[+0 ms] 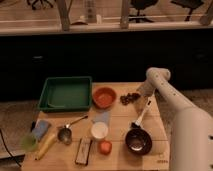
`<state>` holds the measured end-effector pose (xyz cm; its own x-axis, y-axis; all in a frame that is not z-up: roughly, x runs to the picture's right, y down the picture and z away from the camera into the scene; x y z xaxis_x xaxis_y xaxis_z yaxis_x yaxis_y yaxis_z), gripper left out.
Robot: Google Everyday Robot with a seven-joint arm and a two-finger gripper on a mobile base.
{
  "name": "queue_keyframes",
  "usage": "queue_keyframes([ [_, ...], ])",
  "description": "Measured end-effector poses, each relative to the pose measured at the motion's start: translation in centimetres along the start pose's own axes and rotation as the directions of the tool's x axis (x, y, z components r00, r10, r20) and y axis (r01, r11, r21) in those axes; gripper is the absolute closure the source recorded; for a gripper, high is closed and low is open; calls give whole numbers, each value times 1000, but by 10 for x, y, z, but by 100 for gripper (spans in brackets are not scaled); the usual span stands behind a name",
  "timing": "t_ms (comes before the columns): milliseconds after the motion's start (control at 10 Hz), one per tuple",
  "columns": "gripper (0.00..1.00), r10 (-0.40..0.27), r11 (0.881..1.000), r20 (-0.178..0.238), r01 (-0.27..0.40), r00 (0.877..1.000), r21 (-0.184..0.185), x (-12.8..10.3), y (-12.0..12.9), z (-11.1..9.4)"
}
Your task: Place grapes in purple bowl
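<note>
The grapes (129, 98), a small dark lumpy bunch, lie on the wooden table (120, 159) just right of the orange bowl. My gripper (138, 95) hangs from the white arm's bent elbow and sits right beside the bunch on its right, open, with the grapes resting on the table and not lifted. The purple bowl (138, 141), dark and glossy, stands near the table's front right, well in front of the grapes and apart from the gripper.
An orange bowl (104, 96) and a green tray (65, 93) stand at the back. A white-handled utensil (143, 113) lies between the grapes and the purple bowl. A white cup (99, 130), red-orange fruit (105, 147), ladle (66, 133), banana (45, 145) and packet (83, 150) fill the front.
</note>
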<state>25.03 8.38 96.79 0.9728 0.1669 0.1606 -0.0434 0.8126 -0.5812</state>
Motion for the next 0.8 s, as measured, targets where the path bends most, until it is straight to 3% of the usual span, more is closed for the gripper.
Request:
queue_keyframes([
  [800, 23, -13, 1000, -15, 13, 1000, -17, 4, 2, 4],
])
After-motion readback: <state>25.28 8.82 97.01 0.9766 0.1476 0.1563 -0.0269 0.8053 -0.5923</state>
